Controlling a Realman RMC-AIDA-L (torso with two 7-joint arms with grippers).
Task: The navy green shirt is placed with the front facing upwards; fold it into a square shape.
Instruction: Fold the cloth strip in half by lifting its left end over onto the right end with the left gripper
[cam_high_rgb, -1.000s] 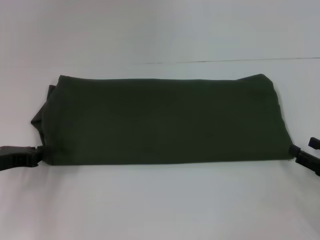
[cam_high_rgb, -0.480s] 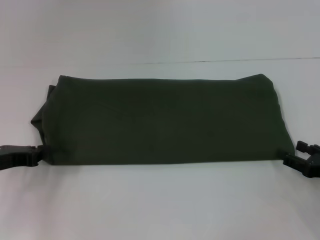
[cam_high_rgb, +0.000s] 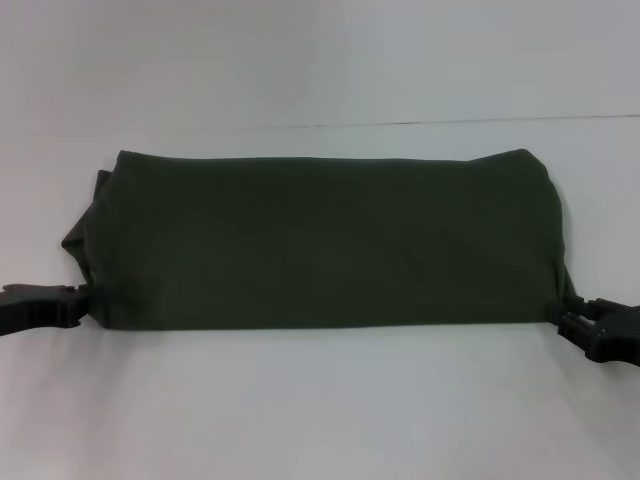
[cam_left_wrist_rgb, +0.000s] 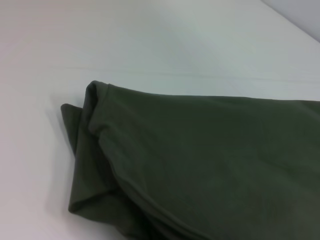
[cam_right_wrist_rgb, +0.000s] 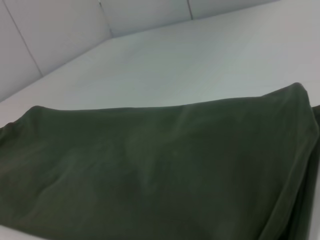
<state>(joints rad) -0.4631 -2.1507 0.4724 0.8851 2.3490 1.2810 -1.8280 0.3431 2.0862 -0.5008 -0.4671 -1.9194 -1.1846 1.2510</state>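
Shirt (cam_high_rgb: 330, 240) lies folded on white table (cam_high_rgb: 320, 410); left hand (cam_high_rgb: 72, 305) and right hand (cam_high_rgb: 572, 322) touch its near corners, grip unclear.

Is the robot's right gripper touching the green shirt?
Touching. In the head view the right gripper meets the near right corner of the navy green shirt, with no strip of table showing between them. The right wrist view shows cloth, table and wall, not the gripper.

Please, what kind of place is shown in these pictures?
Probably a lab or test bench for robot cloth folding, not a home. A plain white table holds only the folded navy green shirt, a pale panelled wall stands behind, and the left gripper and right gripper meet its near corners.
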